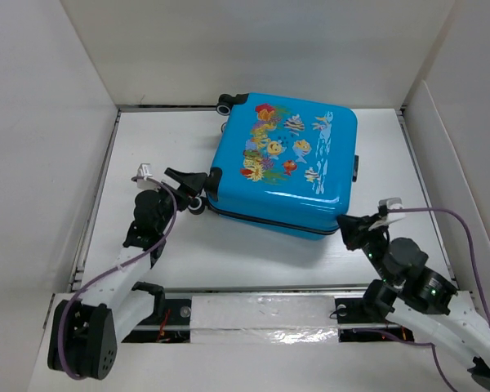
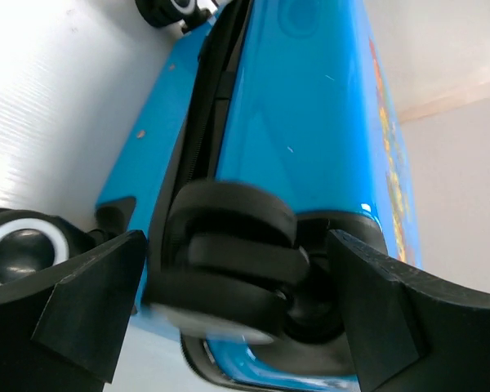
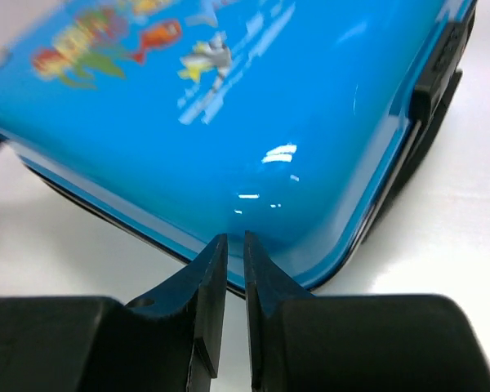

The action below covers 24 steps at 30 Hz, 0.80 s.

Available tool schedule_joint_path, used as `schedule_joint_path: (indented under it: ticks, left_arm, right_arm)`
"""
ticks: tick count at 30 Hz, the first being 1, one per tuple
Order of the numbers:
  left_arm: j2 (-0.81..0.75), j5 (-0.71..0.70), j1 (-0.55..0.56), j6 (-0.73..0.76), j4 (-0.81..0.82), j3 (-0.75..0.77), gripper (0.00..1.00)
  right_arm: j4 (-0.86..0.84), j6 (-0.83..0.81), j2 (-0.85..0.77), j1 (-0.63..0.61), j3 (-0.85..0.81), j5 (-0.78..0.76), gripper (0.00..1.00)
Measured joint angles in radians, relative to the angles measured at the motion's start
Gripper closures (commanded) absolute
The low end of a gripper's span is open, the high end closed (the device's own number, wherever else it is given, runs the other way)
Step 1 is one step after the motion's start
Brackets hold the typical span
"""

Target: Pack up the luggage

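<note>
Two grippers flank the closed luggage (image 1: 286, 163), flat mid-table. The left gripper (image 1: 196, 192) is spread wide around a black wheel (image 2: 229, 261); the right gripper (image 3: 235, 245) is pinched nearly shut, empty, at the near corner. The shell looks stiff and slippery, so grip the seam or trim.

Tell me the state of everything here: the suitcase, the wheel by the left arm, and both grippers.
luggage: closed, lying flat, fish print up.
near wheel: between the left gripper's fingers, not clamped.
left gripper: open, straddling the near wheel.
right gripper: fingers almost together, holding nothing, tips at the luggage's near right corner.
</note>
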<state>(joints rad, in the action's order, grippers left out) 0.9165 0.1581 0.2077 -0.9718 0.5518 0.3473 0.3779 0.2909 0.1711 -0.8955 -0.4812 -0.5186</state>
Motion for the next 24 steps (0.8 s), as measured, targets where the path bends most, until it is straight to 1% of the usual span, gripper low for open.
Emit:
schedule_joint_path:
  ticks: [3,7,9,11,13,14,16,17,18,19,20,22,24]
  left_arm:
    - [0.068,0.016,0.000,-0.043,0.074,0.000,0.13]
    - [0.123,0.024,0.000,-0.091,0.175,0.001,0.14]
    - [0.155,0.018,0.000,-0.111,0.219,0.001,0.17]
    - [0.189,0.009,0.000,-0.129,0.265,0.001,0.23]
    - [0.221,-0.004,0.000,-0.144,0.316,0.001,0.27]
    - [0.235,-0.014,0.000,-0.149,0.335,0.001,0.36]
    - [0.262,-0.031,0.000,-0.161,0.369,0.001,0.49]
    - [0.278,-0.047,-0.001,-0.183,0.392,0.001,0.64]
    - [0.293,-0.056,-0.002,-0.193,0.418,0.002,0.72]
    - [0.308,-0.063,-0.002,-0.196,0.442,0.002,0.81]
    - [0.320,-0.069,-0.002,-0.200,0.458,0.004,0.93]
    - [0.335,-0.080,-0.002,-0.209,0.475,0.014,1.00]
    - [0.341,-0.085,-0.002,-0.212,0.483,0.032,1.00]
  right_arm:
    - [0.003,0.005,0.103,-0.002,-0.012,-0.027,0.76]
    - [-0.058,-0.036,0.166,0.019,-0.016,-0.007,0.70]
    - [-0.108,-0.068,0.210,0.039,-0.016,0.034,0.69]
    - [-0.175,-0.092,0.278,0.056,-0.016,0.099,0.67]
    - [-0.212,-0.114,0.351,0.061,-0.016,0.164,0.66]
    - [-0.222,-0.125,0.376,0.061,-0.015,0.190,0.62]
    - [-0.231,-0.143,0.392,0.063,-0.009,0.220,0.58]
    - [-0.233,-0.149,0.386,0.063,-0.006,0.232,0.52]
    - [-0.236,-0.153,0.370,0.064,-0.002,0.241,0.49]
    - [-0.237,-0.154,0.347,0.064,0.004,0.251,0.47]
    - [-0.236,-0.151,0.320,0.064,0.011,0.259,0.46]
    - [-0.234,-0.135,0.249,0.064,0.039,0.269,0.46]
    - [-0.220,-0.106,0.156,0.064,0.082,0.274,0.47]
